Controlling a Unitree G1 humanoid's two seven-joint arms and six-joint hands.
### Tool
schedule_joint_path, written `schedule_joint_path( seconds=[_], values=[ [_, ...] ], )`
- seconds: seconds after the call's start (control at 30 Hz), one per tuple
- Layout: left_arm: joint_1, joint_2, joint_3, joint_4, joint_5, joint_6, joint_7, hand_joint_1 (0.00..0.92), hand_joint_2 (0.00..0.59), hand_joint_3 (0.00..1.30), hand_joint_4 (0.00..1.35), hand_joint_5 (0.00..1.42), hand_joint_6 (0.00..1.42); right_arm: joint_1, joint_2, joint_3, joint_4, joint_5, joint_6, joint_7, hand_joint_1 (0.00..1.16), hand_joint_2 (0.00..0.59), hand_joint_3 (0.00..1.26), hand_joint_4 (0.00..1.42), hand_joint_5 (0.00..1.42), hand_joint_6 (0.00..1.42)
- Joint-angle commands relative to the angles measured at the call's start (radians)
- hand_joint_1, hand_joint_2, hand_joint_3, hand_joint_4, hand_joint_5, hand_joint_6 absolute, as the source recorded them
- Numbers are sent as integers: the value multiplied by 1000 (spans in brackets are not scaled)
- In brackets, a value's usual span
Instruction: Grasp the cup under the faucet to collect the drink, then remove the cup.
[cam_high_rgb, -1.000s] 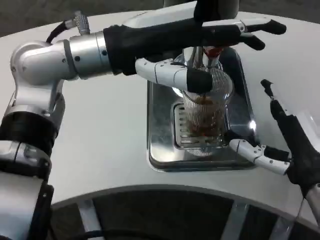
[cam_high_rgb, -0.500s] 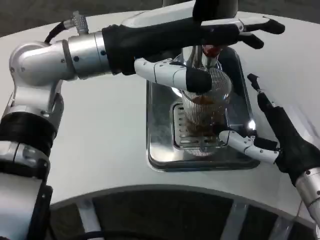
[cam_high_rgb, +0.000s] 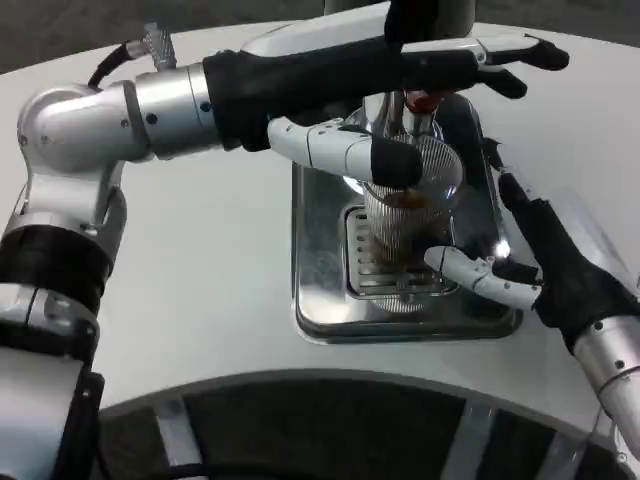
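The left hand (cam_high_rgb: 400, 70) is seen stretched across the top of the drink machine, fingers out flat and spread, with its thumb laid by the rim of the cup (cam_high_rgb: 408, 215); nothing is gripped by it. The cup is found on the grate of the shiny drip tray (cam_high_rgb: 318, 280), right under the faucet (cam_high_rgb: 412, 110). It looks clear and ribbed, with a brown drink inside, so it is likely thin, bendy and easy to spill. It should be held softly around the middle. On the right, the right hand (cam_high_rgb: 525, 265) is held open just beside the cup, maybe not touching. The faucet and the left thumb are in the way above.
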Motion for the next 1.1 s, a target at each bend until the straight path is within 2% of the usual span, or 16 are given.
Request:
schedule_joint_path(
  seconds=[0.03,1.1],
  values=[
    [65,36,-28,33,70,32,-22,0,79,90,5,118,0,-25,-5,17,18,12,-14,-9,446,188,0,0,0,0],
    [81,54,-21,20,63,36,-11,0,79,93,7,131,0,-106,17,70,77,29,-8,-31,455,182,0,0,0,0]
  ],
)
